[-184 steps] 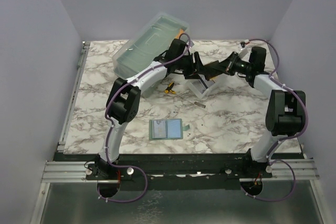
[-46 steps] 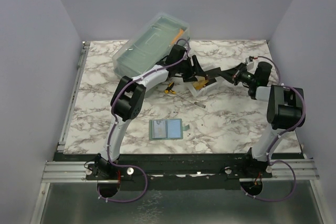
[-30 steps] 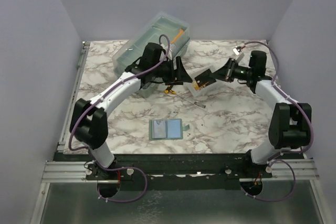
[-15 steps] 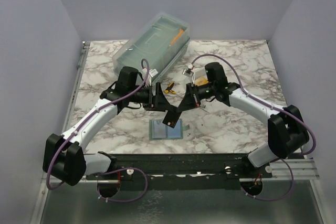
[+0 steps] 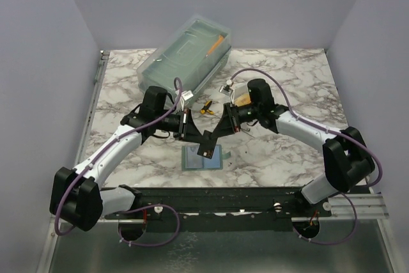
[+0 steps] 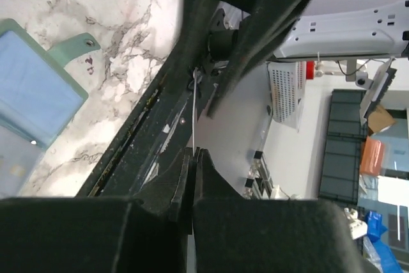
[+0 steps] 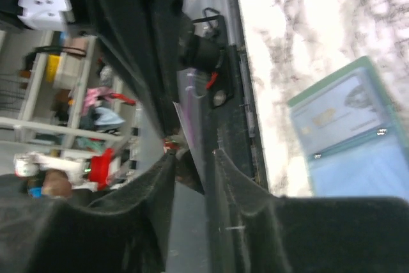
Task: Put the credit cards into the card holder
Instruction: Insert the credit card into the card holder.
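Observation:
A black credit card [image 5: 206, 148] is held nearly flat well above the open grey-green card holder [image 5: 192, 160], between the two grippers. My left gripper [image 5: 199, 136] is shut on it; in the left wrist view the jaws [image 6: 193, 155] pinch the thin card [image 6: 193, 119] edge-on, with the holder [image 6: 32, 87] at the left. My right gripper [image 5: 215, 133] faces it from the right. Its jaws [image 7: 195, 155] stand a little apart around the card's edge [image 7: 190, 124]. The holder's clear pockets [image 7: 348, 135] show beyond. A gold-yellow patch [image 5: 241, 99], possibly a card, peeks from behind the right arm.
A large translucent lidded box [image 5: 185, 55] lies at the back left of the marble table [image 5: 287, 151]. A small yellow-handled tool [image 5: 206, 108] rests just behind the grippers. The black frame rail [image 5: 211, 197] runs along the near edge.
The left jaws have closed on the black card and the right jaws have parted around it. Both grippers have moved over the holder.

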You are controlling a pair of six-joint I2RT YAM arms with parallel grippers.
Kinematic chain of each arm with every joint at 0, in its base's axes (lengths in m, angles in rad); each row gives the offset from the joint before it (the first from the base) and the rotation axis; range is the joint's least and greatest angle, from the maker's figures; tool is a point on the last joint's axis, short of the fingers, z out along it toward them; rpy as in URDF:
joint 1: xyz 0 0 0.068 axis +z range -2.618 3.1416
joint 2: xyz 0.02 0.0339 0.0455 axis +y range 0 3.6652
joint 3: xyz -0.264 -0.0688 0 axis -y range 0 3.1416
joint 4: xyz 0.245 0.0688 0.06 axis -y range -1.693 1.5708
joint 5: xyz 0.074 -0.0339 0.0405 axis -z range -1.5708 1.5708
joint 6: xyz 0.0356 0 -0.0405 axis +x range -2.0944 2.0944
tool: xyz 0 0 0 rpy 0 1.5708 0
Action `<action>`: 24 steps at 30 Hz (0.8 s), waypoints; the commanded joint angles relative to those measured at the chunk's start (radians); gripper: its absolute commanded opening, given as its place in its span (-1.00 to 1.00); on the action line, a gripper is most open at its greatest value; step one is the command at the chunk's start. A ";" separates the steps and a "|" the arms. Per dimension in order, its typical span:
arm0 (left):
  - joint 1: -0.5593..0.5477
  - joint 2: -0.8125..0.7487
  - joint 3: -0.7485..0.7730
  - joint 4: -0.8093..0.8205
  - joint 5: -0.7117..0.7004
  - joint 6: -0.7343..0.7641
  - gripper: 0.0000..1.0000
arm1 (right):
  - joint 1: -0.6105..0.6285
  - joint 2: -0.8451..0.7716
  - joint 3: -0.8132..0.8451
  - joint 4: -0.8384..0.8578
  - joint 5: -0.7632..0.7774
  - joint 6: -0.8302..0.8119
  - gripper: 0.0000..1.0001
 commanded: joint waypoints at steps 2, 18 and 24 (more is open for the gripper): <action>0.041 -0.069 -0.030 0.023 -0.133 -0.070 -1.00 | 0.005 0.002 -0.186 0.411 0.185 0.420 -0.11; 0.128 -0.122 -0.195 0.302 -0.165 -0.412 -1.00 | 0.098 0.133 -0.395 1.132 0.405 0.911 -0.21; 0.127 -0.143 -0.236 0.325 -0.174 -0.428 -1.00 | 0.101 0.103 -0.430 1.073 0.466 0.878 -0.98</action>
